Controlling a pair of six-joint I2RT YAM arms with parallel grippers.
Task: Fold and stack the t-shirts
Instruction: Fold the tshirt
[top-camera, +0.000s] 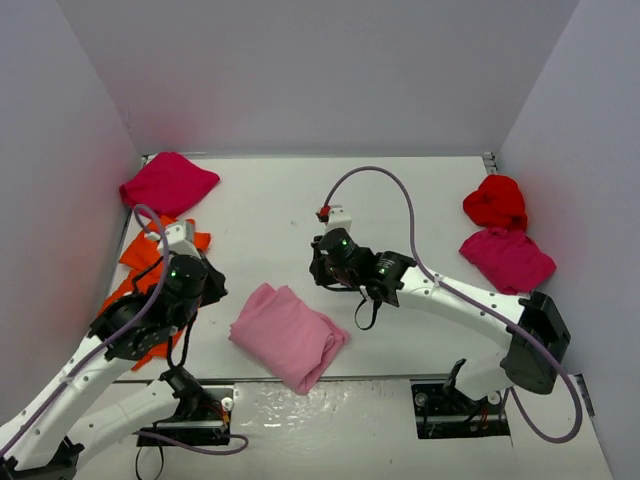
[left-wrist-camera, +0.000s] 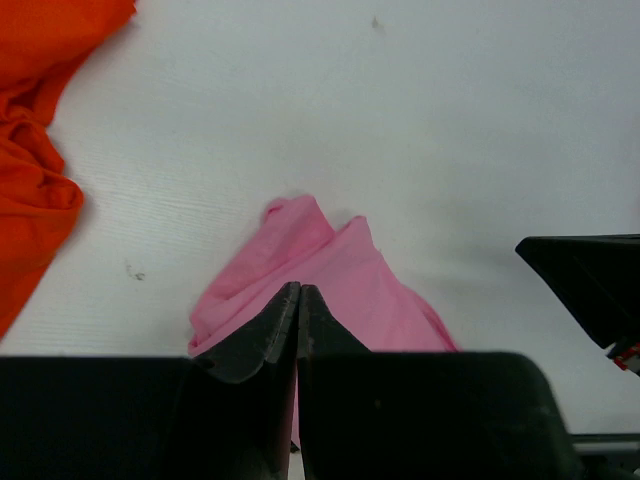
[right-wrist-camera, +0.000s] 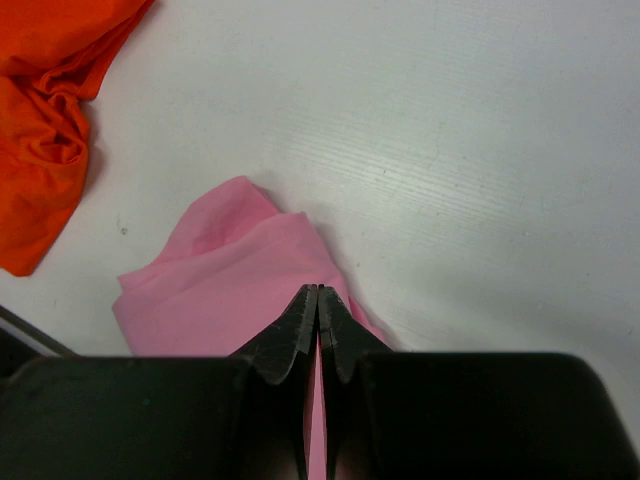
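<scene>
Overhead, the pink shirt (top-camera: 288, 336) lies as a compact bundle near the front edge of the table (top-camera: 420, 200), about midway between the arms. Its long axis runs diagonally, from far-left to near-right. The left gripper (top-camera: 205, 285) hangs just to its left and the right gripper (top-camera: 328, 268) just beyond its far-right corner. Neither touches the cloth, and the right one is nearer. The orange shirts (top-camera: 150, 255) lie crumpled partly under the left arm. One magenta shirt (top-camera: 168, 183) sits at the far left. The red shirt (top-camera: 495, 200) and another magenta one (top-camera: 507, 258) lie at the right, well apart from the pink.

From the left wrist, the left gripper (left-wrist-camera: 299, 290) has its jaws pressed together with nothing between them. The pink shirt (left-wrist-camera: 340, 270) lies straight ahead and below the tips, with orange cloth (left-wrist-camera: 40, 150) off at the left edge.

From the right wrist, the right gripper (right-wrist-camera: 317, 292) is likewise clenched and empty; the pink strip in its slit looks like cloth seen beyond it. The pink shirt (right-wrist-camera: 230, 270) spreads ahead and slightly left, with orange cloth (right-wrist-camera: 50, 130) at the upper left.

Judging by this, the pink shirt looks folded, but it probably gets handled again next. The orange heap is closest to the left arm, while the red and magenta pair suit the right.
</scene>
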